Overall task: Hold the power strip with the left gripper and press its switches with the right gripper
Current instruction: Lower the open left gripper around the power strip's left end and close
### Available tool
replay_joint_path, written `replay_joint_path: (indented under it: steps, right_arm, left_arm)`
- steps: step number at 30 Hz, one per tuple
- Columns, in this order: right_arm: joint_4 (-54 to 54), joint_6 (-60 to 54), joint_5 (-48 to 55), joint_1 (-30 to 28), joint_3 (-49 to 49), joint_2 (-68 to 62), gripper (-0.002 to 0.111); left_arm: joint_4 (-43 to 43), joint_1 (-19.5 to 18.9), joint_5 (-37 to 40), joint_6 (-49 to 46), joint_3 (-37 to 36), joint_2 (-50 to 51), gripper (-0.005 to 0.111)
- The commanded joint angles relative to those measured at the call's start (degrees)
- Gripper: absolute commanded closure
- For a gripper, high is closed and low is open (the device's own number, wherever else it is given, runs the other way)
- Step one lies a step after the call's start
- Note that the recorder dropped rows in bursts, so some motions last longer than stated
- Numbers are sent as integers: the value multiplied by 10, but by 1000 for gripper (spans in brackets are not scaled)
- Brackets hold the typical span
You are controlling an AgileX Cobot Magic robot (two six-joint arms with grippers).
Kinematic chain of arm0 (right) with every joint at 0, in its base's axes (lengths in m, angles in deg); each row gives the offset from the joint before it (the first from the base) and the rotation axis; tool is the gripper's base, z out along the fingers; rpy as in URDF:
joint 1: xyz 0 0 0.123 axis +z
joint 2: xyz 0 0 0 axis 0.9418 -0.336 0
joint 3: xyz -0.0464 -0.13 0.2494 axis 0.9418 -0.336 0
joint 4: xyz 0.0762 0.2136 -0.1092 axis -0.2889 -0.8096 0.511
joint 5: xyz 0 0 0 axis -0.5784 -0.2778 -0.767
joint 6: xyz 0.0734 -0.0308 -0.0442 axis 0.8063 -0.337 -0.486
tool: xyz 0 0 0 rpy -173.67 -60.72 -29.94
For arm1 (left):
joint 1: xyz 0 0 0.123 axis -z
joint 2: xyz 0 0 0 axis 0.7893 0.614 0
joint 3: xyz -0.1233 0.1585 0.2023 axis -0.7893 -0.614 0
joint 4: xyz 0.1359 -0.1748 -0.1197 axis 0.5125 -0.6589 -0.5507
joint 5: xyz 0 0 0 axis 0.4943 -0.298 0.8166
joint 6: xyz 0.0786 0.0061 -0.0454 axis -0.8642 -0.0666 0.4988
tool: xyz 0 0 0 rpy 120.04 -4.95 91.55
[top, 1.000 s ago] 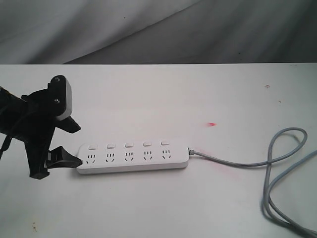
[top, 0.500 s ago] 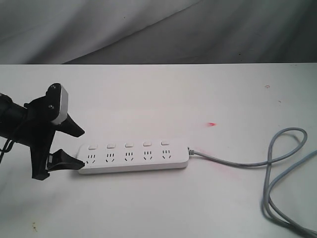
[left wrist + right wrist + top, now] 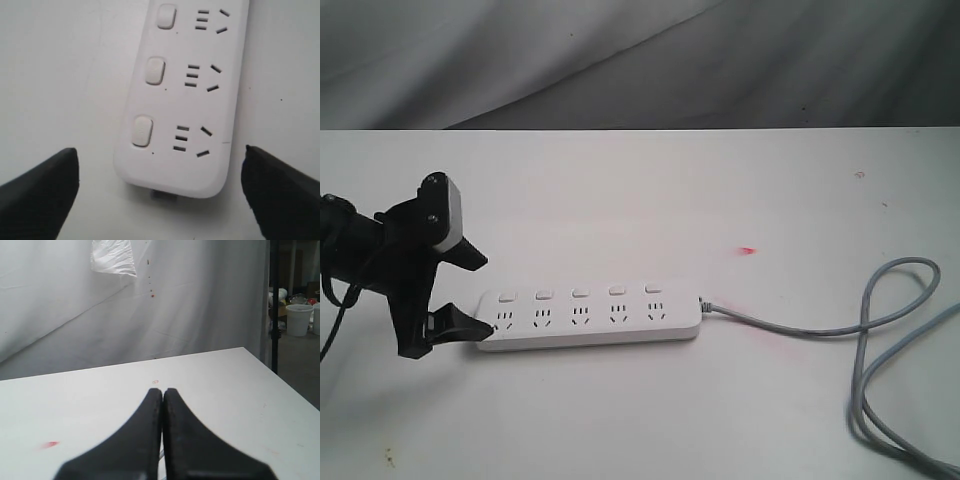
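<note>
The white power strip lies flat on the white table, its five switches in a row above the sockets and its grey cable looping off to the right. My left gripper is open at the strip's left end, one finger behind it and one in front. In the left wrist view the strip's rounded end sits between the two black fingertips, touching neither. My right gripper is shut with nothing in it, above the table and outside the exterior view.
A small red mark lies on the table right of the strip. The cable's loop reaches the table's right front corner. In the right wrist view a table edge and white buckets beyond it show.
My left gripper has dropped a little and settled around the strip's left end. The strip and the cable have not moved.
</note>
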Motion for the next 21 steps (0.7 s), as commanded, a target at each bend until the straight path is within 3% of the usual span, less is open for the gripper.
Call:
replay_joint_path:
  steps: [1, 21]
  right_arm:
    - [2, 2, -1, -3, -2, 2, 108]
    - [2, 2, -1, -3, -2, 2, 108]
  left_arm:
    - [-7, 0, -5, -5, 3, 33, 23]
    - [10, 0, 1, -5, 23, 70, 24]
